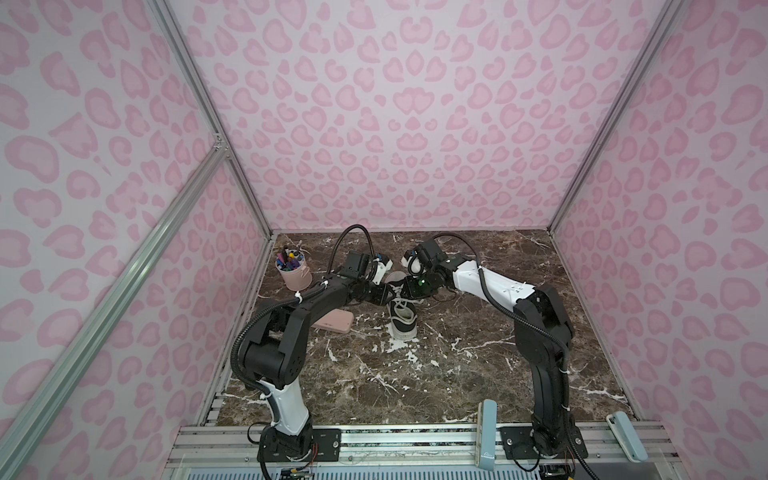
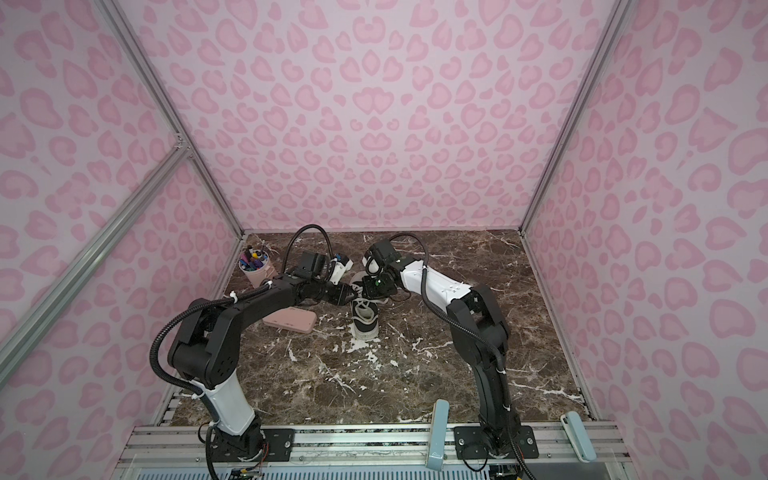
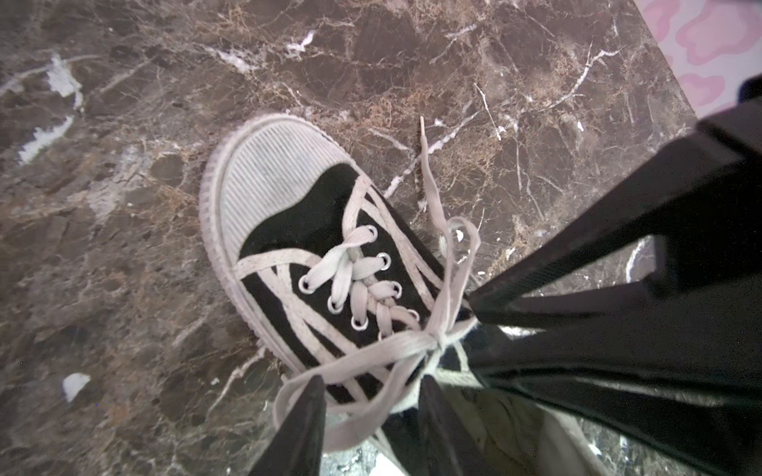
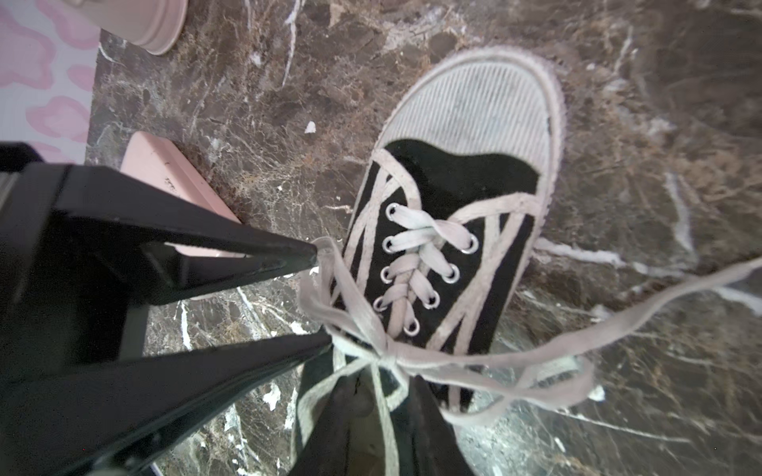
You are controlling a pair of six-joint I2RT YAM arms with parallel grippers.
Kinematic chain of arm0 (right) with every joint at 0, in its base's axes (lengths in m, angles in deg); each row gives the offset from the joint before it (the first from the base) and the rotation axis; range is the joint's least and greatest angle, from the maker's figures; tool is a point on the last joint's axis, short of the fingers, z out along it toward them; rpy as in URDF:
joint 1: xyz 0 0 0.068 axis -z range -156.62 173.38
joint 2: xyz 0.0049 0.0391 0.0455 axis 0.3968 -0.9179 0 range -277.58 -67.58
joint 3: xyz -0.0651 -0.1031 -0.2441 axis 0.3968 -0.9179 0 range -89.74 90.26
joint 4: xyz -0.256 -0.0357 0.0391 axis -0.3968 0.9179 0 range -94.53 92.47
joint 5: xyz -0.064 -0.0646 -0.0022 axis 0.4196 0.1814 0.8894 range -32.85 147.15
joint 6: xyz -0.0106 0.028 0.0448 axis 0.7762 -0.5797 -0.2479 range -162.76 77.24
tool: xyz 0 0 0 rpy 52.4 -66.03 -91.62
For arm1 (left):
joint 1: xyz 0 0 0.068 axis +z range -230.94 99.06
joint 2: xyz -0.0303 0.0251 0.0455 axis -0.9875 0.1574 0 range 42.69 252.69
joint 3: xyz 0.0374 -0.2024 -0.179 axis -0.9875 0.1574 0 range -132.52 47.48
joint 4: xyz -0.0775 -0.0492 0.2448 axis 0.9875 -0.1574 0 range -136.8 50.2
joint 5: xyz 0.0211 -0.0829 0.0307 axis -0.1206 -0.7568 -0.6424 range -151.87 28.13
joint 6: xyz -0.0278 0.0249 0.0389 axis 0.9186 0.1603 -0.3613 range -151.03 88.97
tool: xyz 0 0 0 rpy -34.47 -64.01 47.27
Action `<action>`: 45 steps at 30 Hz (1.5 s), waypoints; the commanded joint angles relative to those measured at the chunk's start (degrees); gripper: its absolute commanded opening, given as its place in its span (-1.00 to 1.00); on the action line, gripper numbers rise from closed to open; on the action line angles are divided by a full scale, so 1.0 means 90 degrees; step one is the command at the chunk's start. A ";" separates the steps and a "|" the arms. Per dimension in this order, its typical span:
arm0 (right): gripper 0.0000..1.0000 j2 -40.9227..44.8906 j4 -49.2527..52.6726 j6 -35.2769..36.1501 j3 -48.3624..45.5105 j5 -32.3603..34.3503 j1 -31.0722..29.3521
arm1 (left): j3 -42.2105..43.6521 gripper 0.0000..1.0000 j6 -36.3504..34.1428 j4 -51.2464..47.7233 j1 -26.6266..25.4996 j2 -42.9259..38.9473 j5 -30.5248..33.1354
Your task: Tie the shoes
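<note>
The shoe (image 1: 402,319) (image 2: 365,319), black canvas with a white toe cap, stands on the marble table with its toe toward the back. Its white laces meet in a bow knot (image 3: 436,341) (image 4: 383,353) above the top eyelets. My left gripper (image 3: 371,381) (image 4: 323,294) is open, and one bow loop (image 3: 288,395) lies around and between its fingers. My right gripper (image 4: 387,385) (image 3: 472,329) is open just behind the knot, over the shoe's mouth, with a thin white strip running between its fingers. The other loop (image 4: 536,383) and a free lace end (image 4: 701,284) trail off to the side.
A flat pink case (image 1: 334,323) (image 2: 291,322) (image 4: 165,173) lies left of the shoe, under my left arm. A pink cup of pens (image 1: 294,274) (image 2: 257,270) stands at the back left. Two pale blue holders (image 1: 486,432) (image 1: 625,434) sit on the front rail. Pink patterned walls close in three sides.
</note>
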 commanded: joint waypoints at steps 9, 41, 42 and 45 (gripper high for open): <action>-0.46 0.0176 -0.0196 -0.0152 -0.0304 -0.0040 0.0232 | -0.0727 -0.18 0.0219 -0.0506 -0.0238 0.0462 0.0175; -0.48 0.0225 -0.0282 -0.0152 -0.0434 -0.0163 0.0288 | -0.1006 -0.35 0.0498 -0.0635 -0.0400 0.0557 0.0198; -0.48 0.0223 -0.0275 -0.0146 -0.0427 -0.0166 0.0293 | -0.1009 -0.35 0.0483 -0.0663 -0.0406 0.0570 0.0196; -0.48 0.0225 -0.0263 -0.0143 -0.0400 -0.0167 0.0291 | -0.1229 -0.35 0.0454 -0.0777 -0.0398 0.0659 0.0224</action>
